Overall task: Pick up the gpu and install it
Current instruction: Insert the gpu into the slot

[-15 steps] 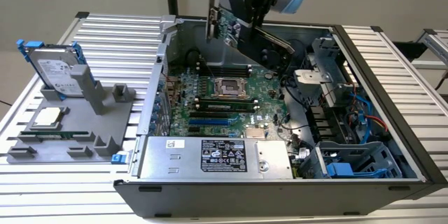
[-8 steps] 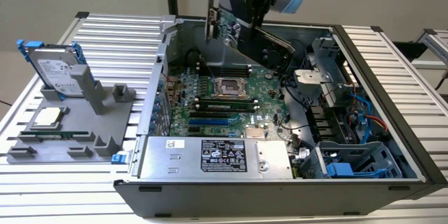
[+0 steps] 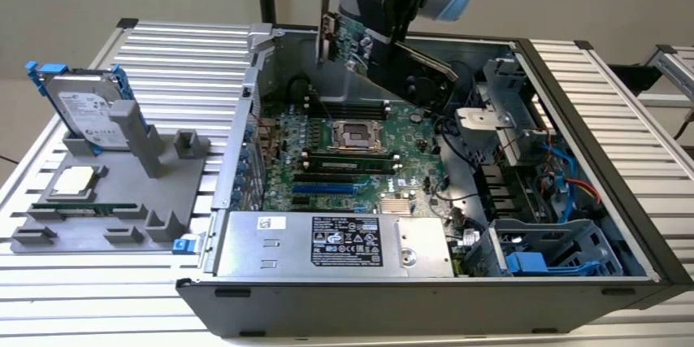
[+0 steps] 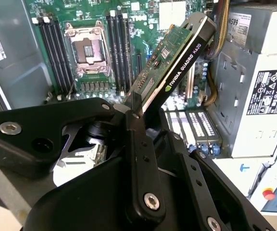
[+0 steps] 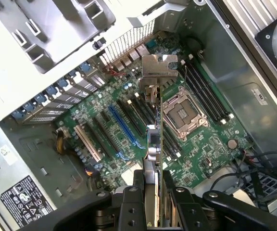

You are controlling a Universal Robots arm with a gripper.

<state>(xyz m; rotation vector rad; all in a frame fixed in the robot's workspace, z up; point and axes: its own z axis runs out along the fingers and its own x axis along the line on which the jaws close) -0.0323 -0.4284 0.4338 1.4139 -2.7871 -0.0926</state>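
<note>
My gripper [image 3: 382, 26] is shut on the gpu [image 3: 349, 40] and holds it in the air above the open computer case [image 3: 586, 119], over the far part of the motherboard [image 3: 347, 152]. The card is tilted, with its silver end bracket [image 3: 324, 14] toward the exterior view's left and its black cover [image 3: 428, 67] sloping down to the right. In the second wrist view the gpu [image 4: 177, 62] shows its green board and black edge above the fingers [image 4: 136, 144]. In the first wrist view the gpu's bracket [image 5: 158, 67] hangs edge-on over the expansion slots [image 5: 121, 125], the gripper [image 5: 153, 190] clamping it from both sides.
A power supply [image 3: 325, 241] fills the case's near side, and a drive cage with blue clips [image 3: 542, 258] and loose cables [image 3: 564, 168] sits at the right. The CPU socket [image 3: 353, 132] lies mid-board. Left of the case, a grey fixture [image 3: 162, 217] holds a hard drive [image 3: 81, 107].
</note>
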